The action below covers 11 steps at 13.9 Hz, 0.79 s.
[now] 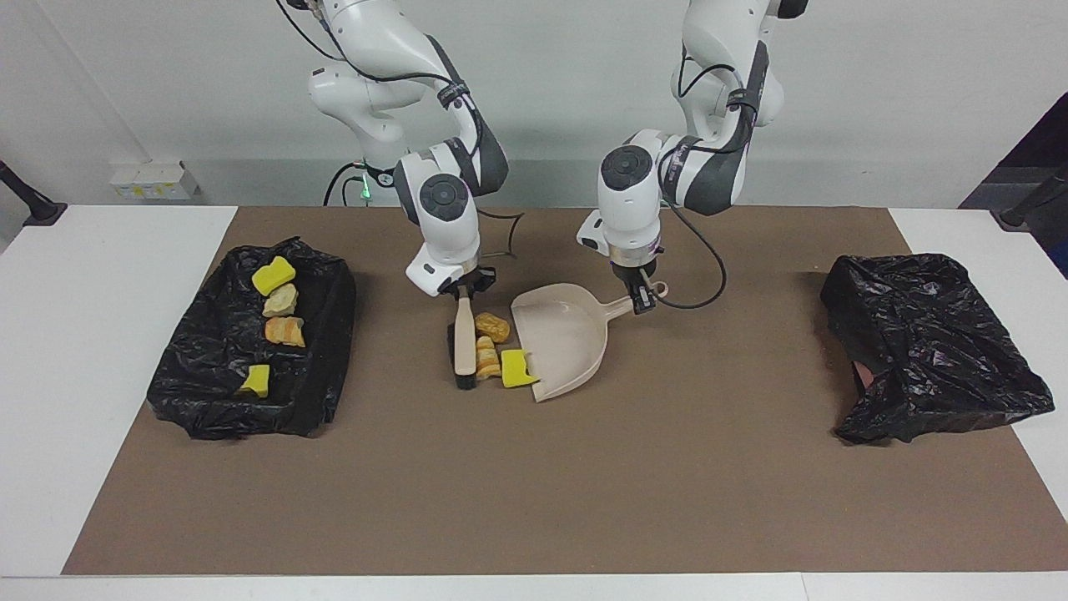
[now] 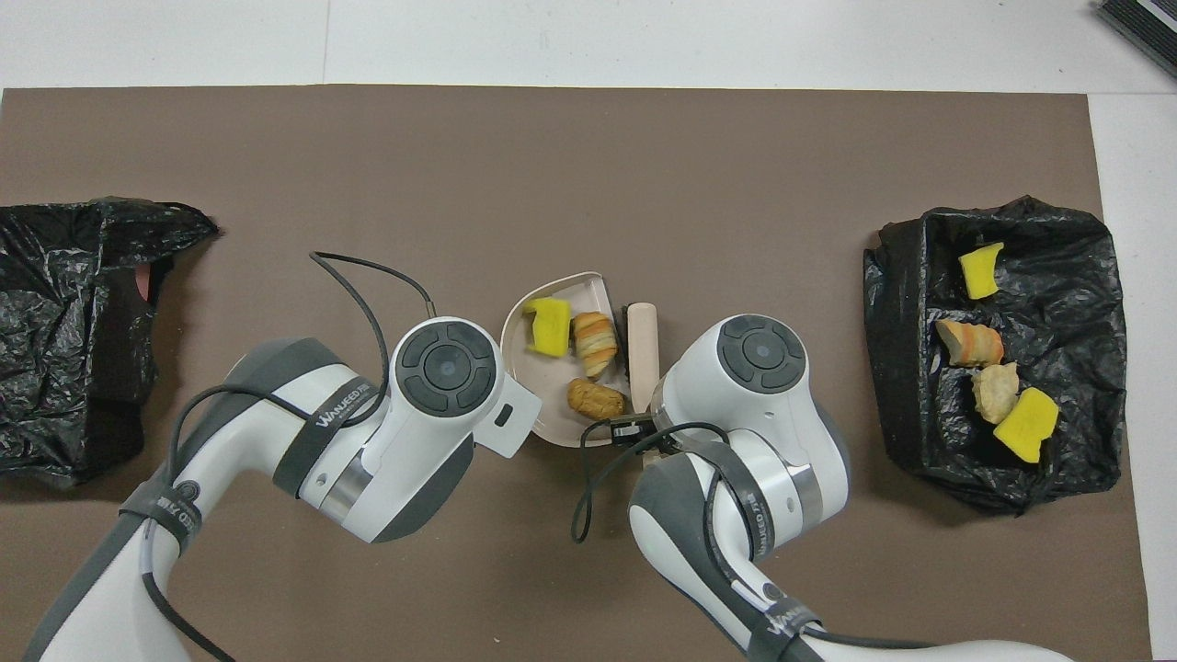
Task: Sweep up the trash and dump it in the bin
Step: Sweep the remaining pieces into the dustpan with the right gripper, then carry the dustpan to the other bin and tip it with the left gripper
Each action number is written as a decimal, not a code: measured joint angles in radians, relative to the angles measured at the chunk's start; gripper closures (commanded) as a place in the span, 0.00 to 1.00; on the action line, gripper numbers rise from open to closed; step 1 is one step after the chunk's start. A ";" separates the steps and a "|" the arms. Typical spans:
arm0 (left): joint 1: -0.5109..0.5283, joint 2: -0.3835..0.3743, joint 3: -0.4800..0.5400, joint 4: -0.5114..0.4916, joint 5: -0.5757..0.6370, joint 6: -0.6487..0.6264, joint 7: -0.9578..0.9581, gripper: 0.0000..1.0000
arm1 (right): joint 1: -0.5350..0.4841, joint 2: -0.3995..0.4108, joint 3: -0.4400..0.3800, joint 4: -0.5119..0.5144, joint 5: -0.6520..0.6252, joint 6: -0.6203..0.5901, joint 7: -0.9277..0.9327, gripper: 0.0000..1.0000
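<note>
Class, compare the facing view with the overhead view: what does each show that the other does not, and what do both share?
Only the facing view shows the left gripper shut on the dustpan handle and the right gripper shut on the brush handle. Only the overhead view shows the three trash pieces lying inside the dustpan's rim. Both show the brush beside those pieces, four more pieces on the black bag, and a second black bag.

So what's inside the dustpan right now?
Seen from above, the beige dustpan holds three bits: a yellow sponge piece and two bread lumps. The left arm's wrist covers its handle end.
</note>
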 measured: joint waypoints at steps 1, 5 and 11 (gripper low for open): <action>0.000 -0.008 0.001 -0.022 0.000 0.025 0.000 1.00 | 0.001 0.006 0.014 0.017 0.017 0.000 0.000 1.00; 0.003 -0.021 0.002 -0.064 0.000 0.106 0.046 1.00 | 0.004 -0.028 0.019 0.073 0.014 -0.075 0.004 1.00; 0.115 -0.009 0.009 -0.052 -0.129 0.153 0.238 1.00 | -0.004 -0.232 0.014 0.087 -0.155 -0.406 0.104 1.00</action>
